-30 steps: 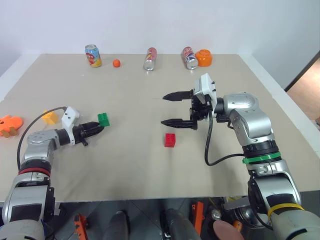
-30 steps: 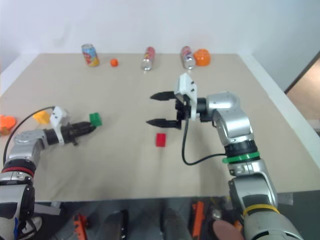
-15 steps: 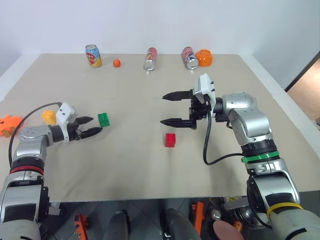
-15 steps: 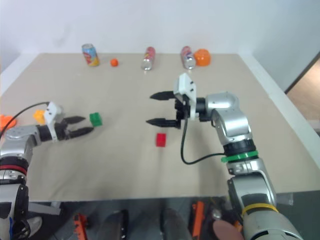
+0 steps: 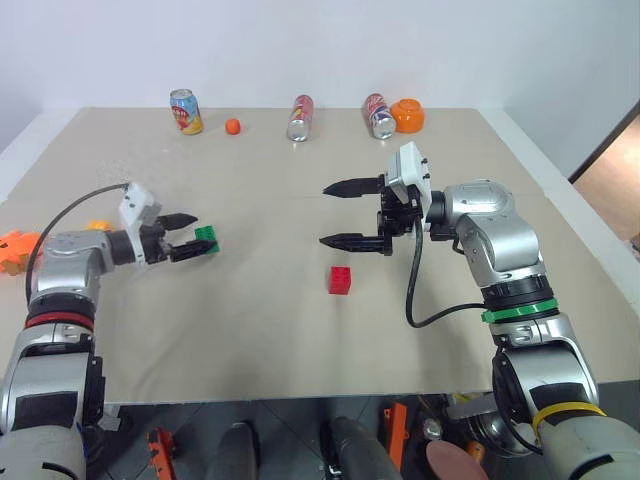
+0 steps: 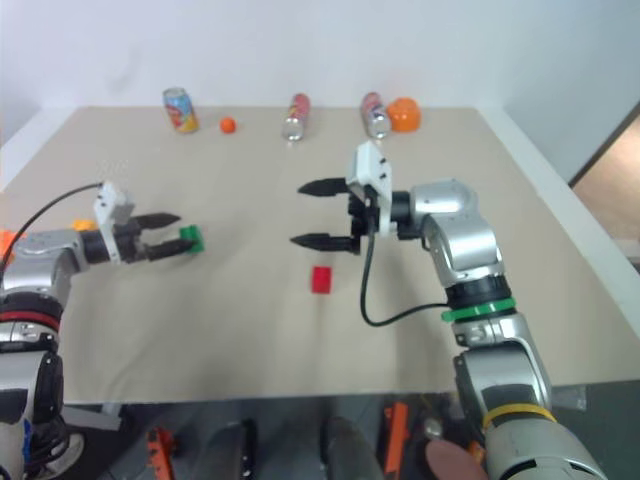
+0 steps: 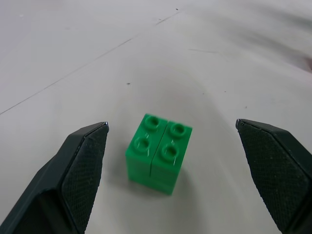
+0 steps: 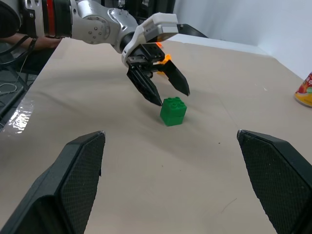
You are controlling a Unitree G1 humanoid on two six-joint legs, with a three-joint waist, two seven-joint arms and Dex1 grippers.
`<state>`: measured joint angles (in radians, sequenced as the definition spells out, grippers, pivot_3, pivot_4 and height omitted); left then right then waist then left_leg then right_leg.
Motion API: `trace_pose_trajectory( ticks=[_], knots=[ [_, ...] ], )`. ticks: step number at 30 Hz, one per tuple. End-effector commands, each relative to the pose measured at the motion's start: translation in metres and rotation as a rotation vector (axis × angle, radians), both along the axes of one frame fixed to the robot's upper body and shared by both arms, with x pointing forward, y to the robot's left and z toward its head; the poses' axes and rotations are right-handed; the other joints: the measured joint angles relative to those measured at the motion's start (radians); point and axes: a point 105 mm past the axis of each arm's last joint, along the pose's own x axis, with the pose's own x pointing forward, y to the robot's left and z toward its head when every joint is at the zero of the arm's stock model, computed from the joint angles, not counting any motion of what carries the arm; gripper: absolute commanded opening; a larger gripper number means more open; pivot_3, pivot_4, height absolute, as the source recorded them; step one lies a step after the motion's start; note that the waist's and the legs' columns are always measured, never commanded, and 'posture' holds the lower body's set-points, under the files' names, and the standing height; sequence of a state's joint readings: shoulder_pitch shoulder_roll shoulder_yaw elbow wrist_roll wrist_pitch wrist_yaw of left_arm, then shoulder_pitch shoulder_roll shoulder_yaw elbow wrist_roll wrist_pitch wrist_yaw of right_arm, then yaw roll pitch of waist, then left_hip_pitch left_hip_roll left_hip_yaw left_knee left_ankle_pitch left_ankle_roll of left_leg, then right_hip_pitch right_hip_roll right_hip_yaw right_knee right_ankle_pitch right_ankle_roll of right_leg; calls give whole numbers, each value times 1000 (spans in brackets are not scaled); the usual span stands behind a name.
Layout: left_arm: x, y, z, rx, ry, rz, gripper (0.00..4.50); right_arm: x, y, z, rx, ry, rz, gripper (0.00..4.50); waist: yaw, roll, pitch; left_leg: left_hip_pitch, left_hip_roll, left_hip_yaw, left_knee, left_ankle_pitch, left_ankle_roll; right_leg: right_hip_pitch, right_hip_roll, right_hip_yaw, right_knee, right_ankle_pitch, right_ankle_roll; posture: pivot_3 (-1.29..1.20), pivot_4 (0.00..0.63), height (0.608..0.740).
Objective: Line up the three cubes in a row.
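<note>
With the left pincer (image 5: 192, 236) spread wide and its tips either side of the green cube (image 7: 158, 153) on the table (image 5: 300, 340), the grasp is about to begin; next it must close squarely, while the right pincer (image 5: 345, 213) hangs open above the red cube (image 5: 341, 280).

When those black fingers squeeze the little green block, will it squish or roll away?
Probably neither. The green block looks like hard molded plastic with studs on top, so it should stay stiff. It sits flat with square sides, so it would likely slide, not roll. Its sides look smooth and may slip a little between the open left fingers.
</note>
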<state>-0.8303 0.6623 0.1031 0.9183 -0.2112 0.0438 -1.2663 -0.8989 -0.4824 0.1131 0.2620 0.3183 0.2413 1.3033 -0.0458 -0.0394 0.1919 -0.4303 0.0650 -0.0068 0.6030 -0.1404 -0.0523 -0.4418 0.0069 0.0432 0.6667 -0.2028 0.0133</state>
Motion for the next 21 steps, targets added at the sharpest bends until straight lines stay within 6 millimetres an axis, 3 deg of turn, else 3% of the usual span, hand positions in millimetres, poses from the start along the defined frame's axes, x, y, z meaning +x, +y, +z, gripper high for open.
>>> trace_pose_trajectory(
  ticks=[1,21],
  knots=[
    [5,-2,7,15,-21,-2,4324,-3,2,15,18,-51,13,4500,0,0,0,0,0,0,0,0,0,0,0,0,0,0,0,0,150,740],
    [10,-1,-10,15,33,47,4324,-5,-1,13,12,-37,-7,4500,-1,0,0,0,0,0,0,0,0,0,1,0,0,0,0,0,150,740]
  ],
)
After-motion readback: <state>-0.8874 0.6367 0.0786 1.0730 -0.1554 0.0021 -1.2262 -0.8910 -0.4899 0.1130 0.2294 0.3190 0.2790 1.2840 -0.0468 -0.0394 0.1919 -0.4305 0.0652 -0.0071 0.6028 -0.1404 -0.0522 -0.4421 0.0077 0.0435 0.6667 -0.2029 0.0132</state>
